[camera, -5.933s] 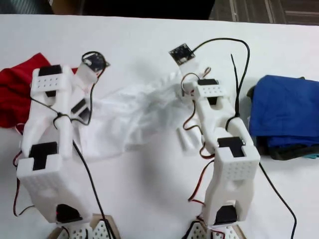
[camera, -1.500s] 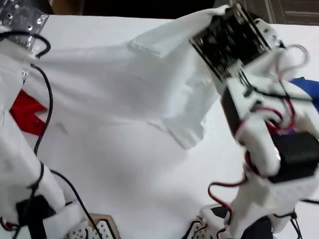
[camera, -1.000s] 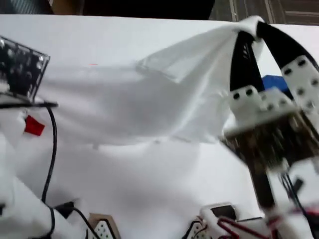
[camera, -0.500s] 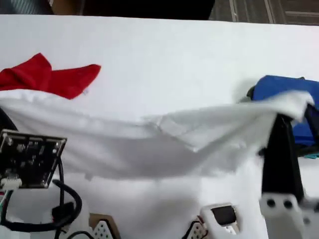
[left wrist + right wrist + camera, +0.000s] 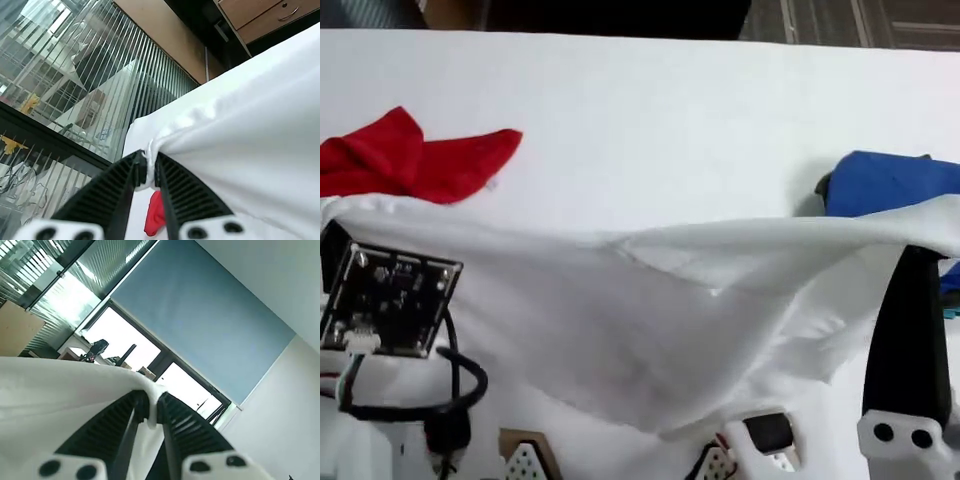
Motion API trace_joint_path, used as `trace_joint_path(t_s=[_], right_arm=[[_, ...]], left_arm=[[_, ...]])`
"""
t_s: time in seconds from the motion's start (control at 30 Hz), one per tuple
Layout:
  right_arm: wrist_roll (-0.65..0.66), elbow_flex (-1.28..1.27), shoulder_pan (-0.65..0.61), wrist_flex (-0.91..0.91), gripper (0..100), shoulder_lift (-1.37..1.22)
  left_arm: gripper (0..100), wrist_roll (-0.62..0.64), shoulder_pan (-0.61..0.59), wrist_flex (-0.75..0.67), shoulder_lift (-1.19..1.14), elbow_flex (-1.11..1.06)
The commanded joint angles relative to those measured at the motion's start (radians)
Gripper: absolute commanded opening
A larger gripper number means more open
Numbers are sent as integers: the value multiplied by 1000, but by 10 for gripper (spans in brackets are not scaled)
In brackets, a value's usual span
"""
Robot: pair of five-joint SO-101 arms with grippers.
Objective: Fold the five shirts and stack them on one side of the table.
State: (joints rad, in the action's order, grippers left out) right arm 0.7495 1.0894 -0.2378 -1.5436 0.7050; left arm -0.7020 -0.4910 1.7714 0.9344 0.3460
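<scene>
- Claws: the left claw [image 5: 147, 167] is clamped on one end of the white shirt [image 5: 650, 310], and the right claw [image 5: 149, 412] is pinched shut on the other end.
- White shirt hangs stretched between them above the near side of the table [image 5: 670, 110], not yet folded, its lower edge sagging.
- Blue shirt [image 5: 885, 185] lies folded at the table's right side, likely the start of the stack.
- Red shirt [image 5: 415, 160] lies crumpled at the far left.
- Progress looks early: 1 folded, 1 in hand, 1 waiting; all 5 cannot be counted.
</scene>
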Motion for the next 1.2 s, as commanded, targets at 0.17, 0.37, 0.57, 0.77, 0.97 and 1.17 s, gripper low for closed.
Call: trace_joint_path(t_s=[0.17,0.37,0.57,0.77,0.97,1.17], right_arm=[[9,9,-38,8,19,4],[9,6,-38,-28,19,65],[9,-25,-41,-28,19,-12],[8,-115,-105,-16,20,-165],[0,-247,-107,99,21,-346],[0,-393,-65,251,21,-519]], left_arm=[[24,8,-9,11,46,-5],[24,9,-9,12,117,-41],[24,9,-6,-29,117,-217],[24,9,-3,-201,78,-386],[24,9,28,-308,-153,-421],[24,9,112,-422,-443,-403]])
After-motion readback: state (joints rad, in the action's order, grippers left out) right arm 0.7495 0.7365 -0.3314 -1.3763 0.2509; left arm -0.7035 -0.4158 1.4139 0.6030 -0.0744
